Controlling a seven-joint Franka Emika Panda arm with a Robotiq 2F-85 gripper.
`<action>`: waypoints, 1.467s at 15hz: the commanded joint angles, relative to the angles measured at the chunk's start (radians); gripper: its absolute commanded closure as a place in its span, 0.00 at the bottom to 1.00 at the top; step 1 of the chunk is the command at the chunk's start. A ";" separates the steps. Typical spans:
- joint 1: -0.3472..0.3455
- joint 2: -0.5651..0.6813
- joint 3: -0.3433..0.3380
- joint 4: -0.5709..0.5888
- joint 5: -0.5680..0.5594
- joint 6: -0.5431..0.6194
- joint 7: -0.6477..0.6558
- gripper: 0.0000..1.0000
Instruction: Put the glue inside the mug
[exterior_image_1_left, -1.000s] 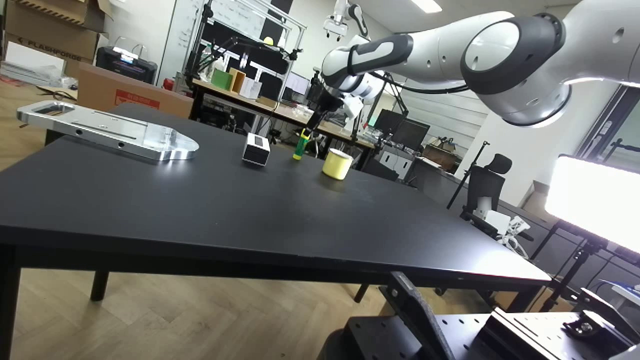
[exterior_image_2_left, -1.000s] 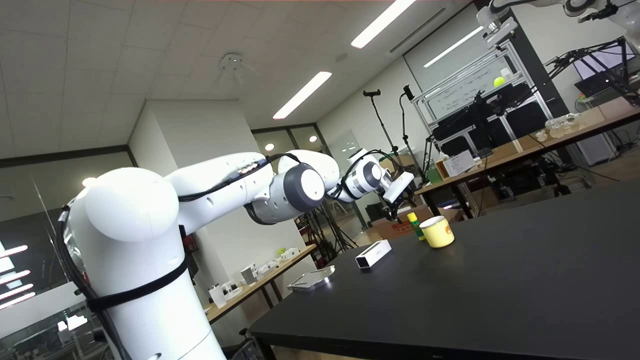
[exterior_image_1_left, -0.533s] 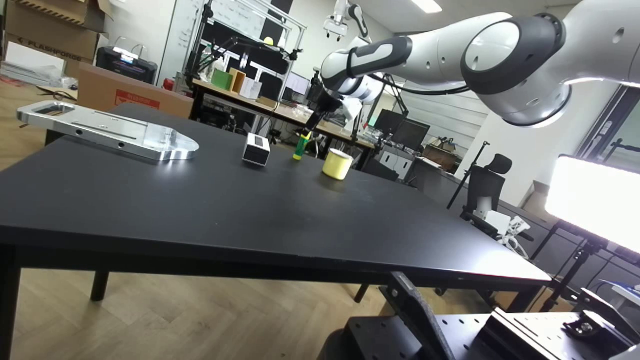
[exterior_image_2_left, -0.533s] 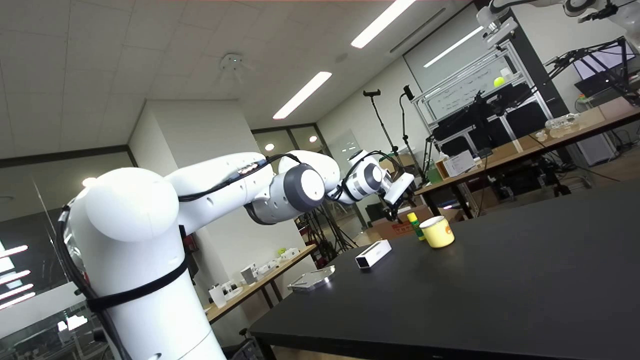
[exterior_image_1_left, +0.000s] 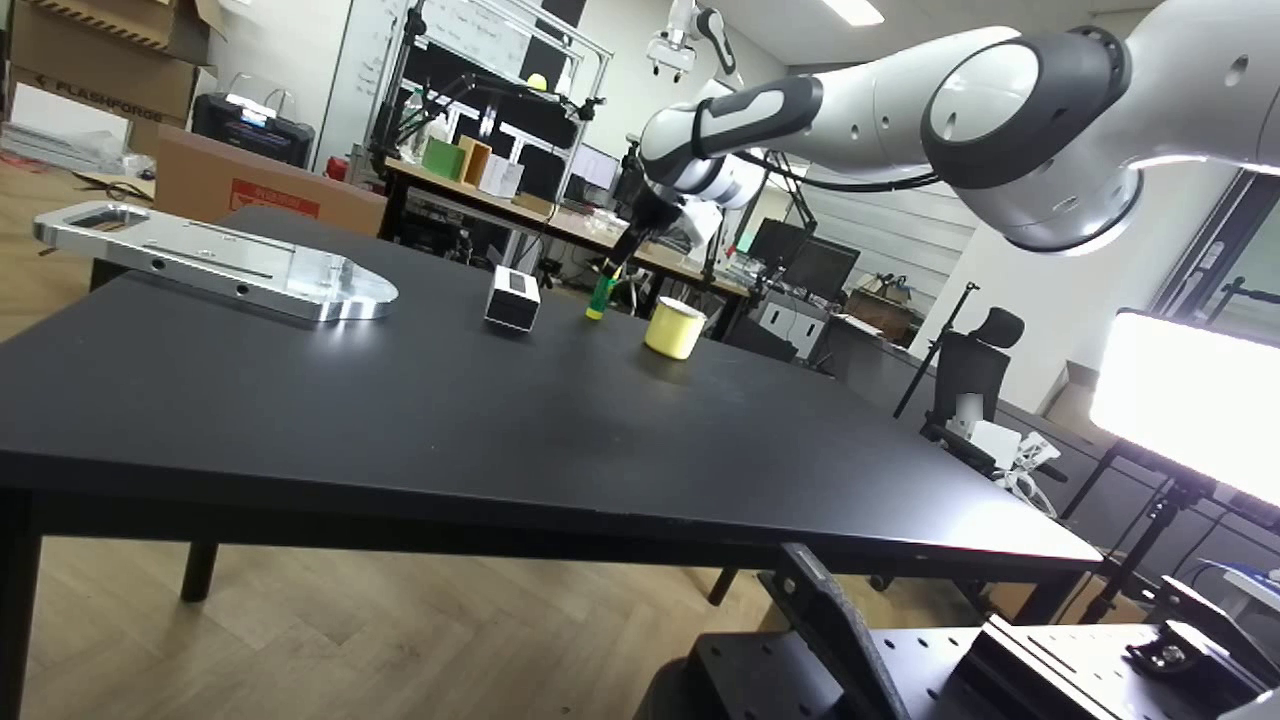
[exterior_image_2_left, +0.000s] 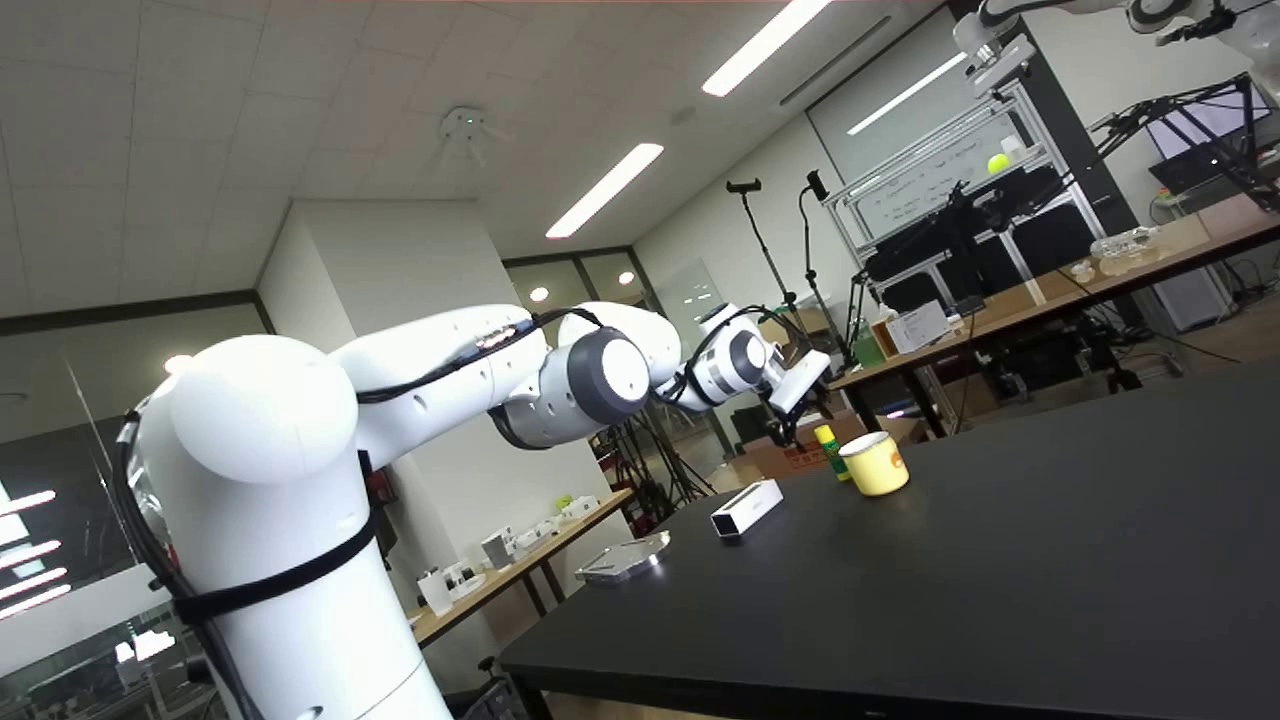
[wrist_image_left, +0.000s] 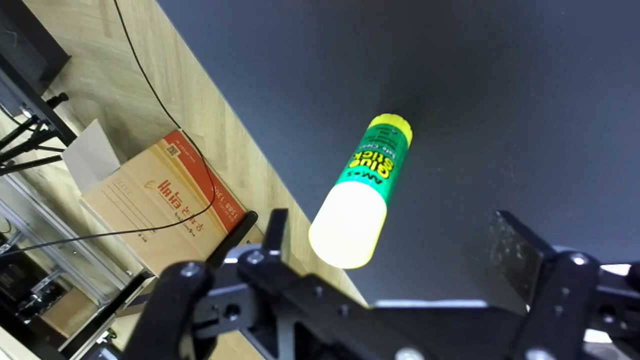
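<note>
so my gripper (wrist_image_left: 390, 227) is spread wide, holding nothing; glue stick (wrist_image_left: 367, 190) sits nearer one finger (wrist_image_left: 276, 232), so closing could topple it

One dark table (exterior_image_1_left: 500, 420) holds four objects
One glue stick (wrist_image_left: 369, 185), one mug (exterior_image_1_left: 674, 330), one black-and-white box (exterior_image_1_left: 513, 300), one metal plate (exterior_image_1_left: 225, 257); one gripper (wrist_image_left: 392, 237), one office chair (exterior_image_1_left: 970, 370).

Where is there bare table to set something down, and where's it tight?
In an exterior view, the widest bare stretch of table runs from the mug and small box to the near edge. Another gap lies between that box and the metal plate. It's crowded around the glue stick, with the open gripper, mug and table edge close.
</note>
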 joint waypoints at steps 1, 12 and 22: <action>-0.003 0.000 0.002 -0.001 0.014 -0.003 -0.013 0.00; -0.004 0.000 0.002 -0.005 0.014 0.005 -0.013 0.89; 0.006 0.000 0.001 0.054 0.011 -0.027 -0.010 0.92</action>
